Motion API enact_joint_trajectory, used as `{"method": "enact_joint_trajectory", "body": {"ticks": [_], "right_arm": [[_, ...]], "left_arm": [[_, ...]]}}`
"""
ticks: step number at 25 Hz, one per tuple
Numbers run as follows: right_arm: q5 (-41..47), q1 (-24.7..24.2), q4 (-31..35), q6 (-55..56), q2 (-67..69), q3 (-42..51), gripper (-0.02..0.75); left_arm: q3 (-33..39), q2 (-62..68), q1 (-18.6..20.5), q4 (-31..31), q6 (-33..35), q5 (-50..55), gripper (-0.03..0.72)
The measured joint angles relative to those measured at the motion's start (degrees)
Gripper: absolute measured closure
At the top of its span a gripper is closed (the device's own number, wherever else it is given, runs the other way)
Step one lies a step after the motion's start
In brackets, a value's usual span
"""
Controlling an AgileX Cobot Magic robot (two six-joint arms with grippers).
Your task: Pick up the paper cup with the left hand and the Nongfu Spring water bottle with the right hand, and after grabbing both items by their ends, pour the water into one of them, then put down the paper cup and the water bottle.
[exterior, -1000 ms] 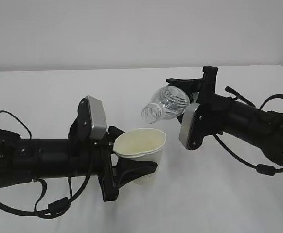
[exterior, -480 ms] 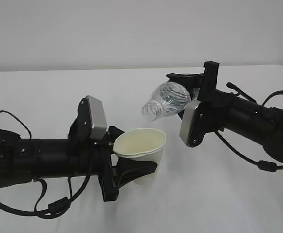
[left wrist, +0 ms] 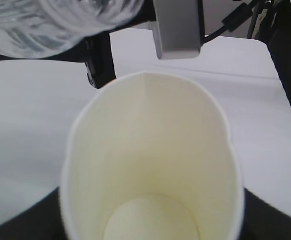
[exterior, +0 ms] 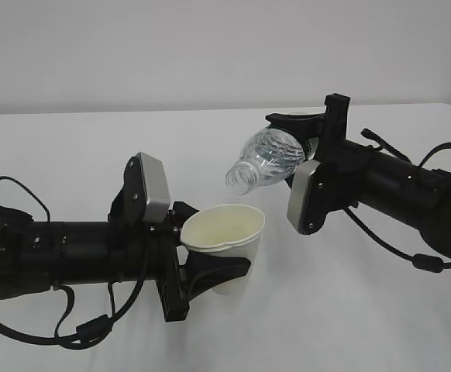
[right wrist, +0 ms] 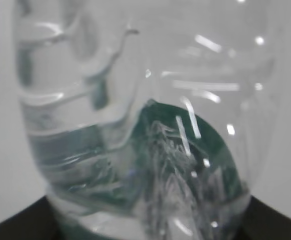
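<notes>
My left gripper (exterior: 210, 249) is shut on the white paper cup (exterior: 227, 232), holding it upright just above the table. The left wrist view looks down into the cup (left wrist: 150, 165); its cream inside looks dry. My right gripper (exterior: 294, 149) is shut on the base end of the clear Nongfu Spring water bottle (exterior: 268, 157), which lies tilted with its uncapped mouth down-left, above and just beyond the cup's rim. The bottle (right wrist: 145, 125) fills the right wrist view, dark green tints seen through the plastic. Water is not visible in the bottle, in the cup or between them.
Both arms hover over a white table (exterior: 78, 147) that runs back to a pale wall. The right arm's grey-white plate (exterior: 303, 194) hangs close beside the cup, and the same plate (left wrist: 178, 25) shows above the cup's rim in the left wrist view.
The right arm has lifted the bottle a little, keeping its mouth tipped toward the cup. The left arm and the cup have stayed put.
</notes>
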Motion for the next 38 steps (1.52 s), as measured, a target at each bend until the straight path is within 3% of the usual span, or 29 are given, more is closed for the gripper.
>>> {"method": "enact_joint_trajectory", "body": {"ticks": [38], "right_arm": [[0.0, 0.0, 0.1, -7.7, 0.0, 0.0, 0.317]], "left_arm": [[0.0, 0.0, 0.0, 0.0, 0.0, -0.1, 0.263]]}}
